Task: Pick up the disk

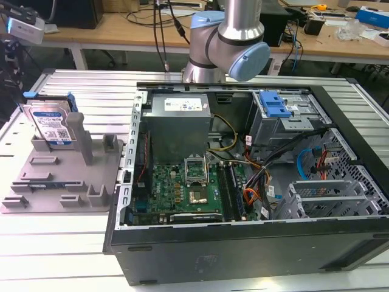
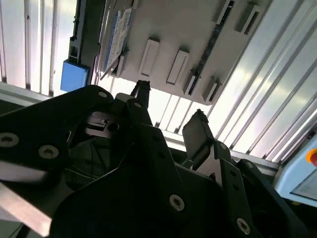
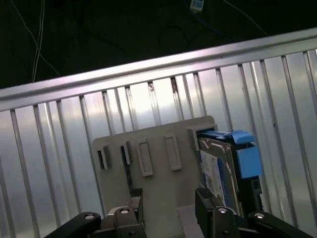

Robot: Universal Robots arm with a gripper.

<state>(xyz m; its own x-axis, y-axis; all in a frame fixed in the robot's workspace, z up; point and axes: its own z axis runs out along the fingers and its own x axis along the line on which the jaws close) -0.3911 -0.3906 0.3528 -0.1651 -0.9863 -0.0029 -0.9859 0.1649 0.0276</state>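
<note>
Evidently, little of the task had been accomplished. A ribbed metal bench (image 1: pixel 61 261) was seen to carry an opened computer case (image 1: pixel 243 249) on the exterior view's right and a grey holder tray (image 1: pixel 58 182) on the exterior view's left. The robot arm (image 1: pixel 228 36) was seen rising at the far side of the bench, behind the case.

The disk (image 1: pixel 53 125) was found standing on edge in a slot at the far end of the tray. Its labelled face was turned outward and its blue rails were visible along its edges. It was seated in the slot, not lifted.

In the first wrist view the claw (image 3: pixel 168 201) was shown released, with its two fingers spread and nothing held between them. Only the bare grey surface of the tray was seen through the gap. The disk was placed off to one side of that gap, near one fingertip (image 3: pixel 204 197), and no contact between them could be made out. In the second wrist view the spread fingers were likewise shown empty, well apart from the labelled face.

The work was therefore judged to be at the approach stage. The claw had not yet been brought around the disk, nothing had been gripped, and the lift out of the slot remained wholly undone.
</note>
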